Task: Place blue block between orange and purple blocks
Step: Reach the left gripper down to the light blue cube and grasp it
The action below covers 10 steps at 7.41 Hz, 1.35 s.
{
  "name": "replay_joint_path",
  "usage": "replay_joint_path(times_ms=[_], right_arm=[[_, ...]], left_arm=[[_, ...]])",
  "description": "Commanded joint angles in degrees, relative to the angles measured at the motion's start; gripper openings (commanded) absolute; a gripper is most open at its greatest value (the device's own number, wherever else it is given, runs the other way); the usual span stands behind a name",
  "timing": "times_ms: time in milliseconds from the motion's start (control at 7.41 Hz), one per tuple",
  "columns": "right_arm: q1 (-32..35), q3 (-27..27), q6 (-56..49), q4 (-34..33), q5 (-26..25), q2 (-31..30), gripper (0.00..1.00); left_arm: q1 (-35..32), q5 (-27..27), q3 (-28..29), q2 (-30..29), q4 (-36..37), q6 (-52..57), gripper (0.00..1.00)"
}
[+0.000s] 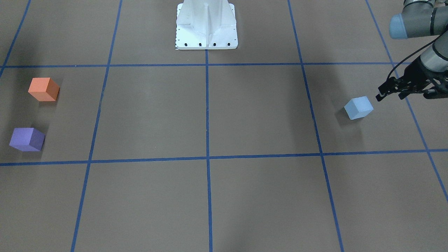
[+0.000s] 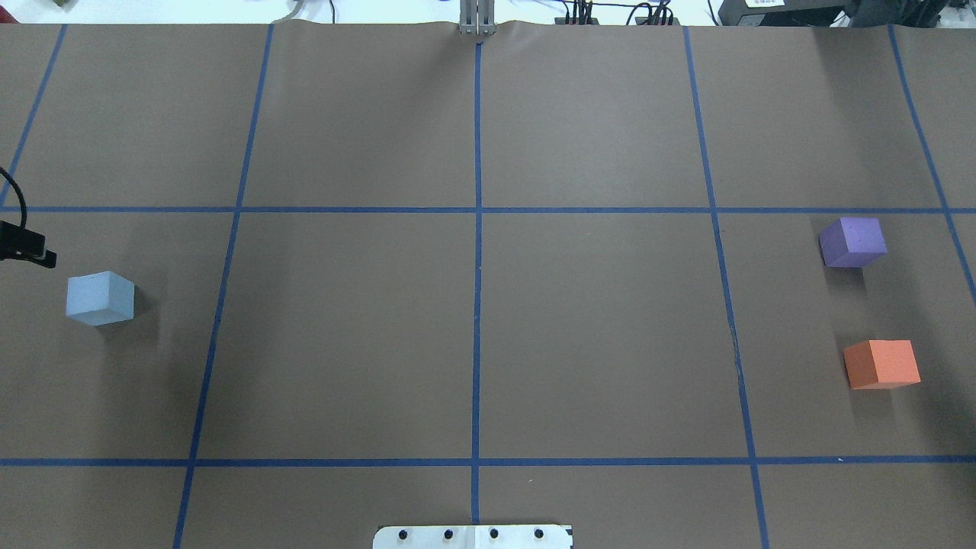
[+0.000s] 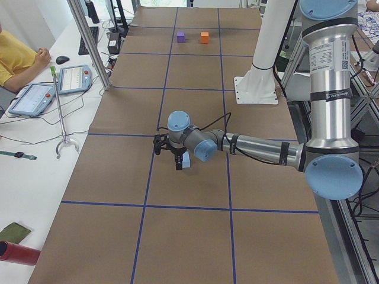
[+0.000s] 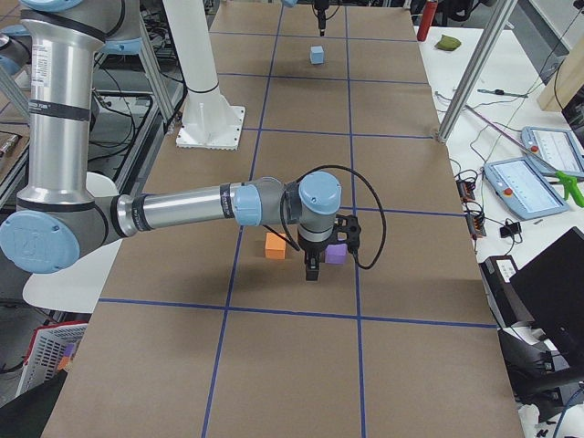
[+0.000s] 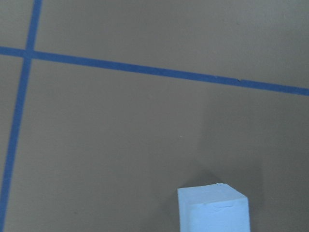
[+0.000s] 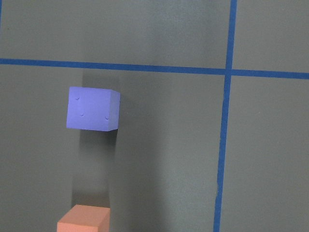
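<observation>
The blue block (image 1: 358,107) sits on the brown worktop (image 1: 210,115), just beside the left tool (image 1: 389,96), which is spread wide and holds nothing. The orange block (image 1: 43,89) and purple block (image 1: 27,139) sit far across, near the right tool (image 4: 313,272); it holds nothing either.

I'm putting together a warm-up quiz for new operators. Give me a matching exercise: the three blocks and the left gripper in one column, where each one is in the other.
Things
1. blue block
2. orange block
3. purple block
4. left gripper

Places
A. robot's right side, the block nearer the robot's base
B. close beside the blue block, gripping nothing
C. robot's left side, alone on the table
D. robot's right side, the block farther from the base

Pairs: 1-C, 2-A, 3-D, 4-B
</observation>
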Motion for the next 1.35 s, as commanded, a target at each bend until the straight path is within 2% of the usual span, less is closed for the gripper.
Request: replay_joint_path(times_ms=[0,405,945,1080,1215], right_arm=[[0.08,-0.25,0.06,0.09,0.15,0.29,1.00],[0.26,-0.51,0.06,0.00,0.15,0.65,1.00],[0.35,0.02,-0.20,0.00,1.73,-0.14,1.00],[0.26,-0.34,-0.03,-0.09,1.65,0.29,1.00],[0.26,-0.43,-0.28,0.00,1.65,0.47,1.00]], left_arm=[[4.34,1.80,0.59,-2.48,0.06,-3.83,1.00],[9.71,6.45,2.79,-2.84,-0.47,-7.45,1.00],[10.77,6.54,6.39,-4.95,-0.73,-7.36,1.00],[11.46,6.54,6.83,-5.12,-0.82,-7.53,0.93],[11.82,6.54,6.75,-5.12,-0.82,-7.36,0.16]])
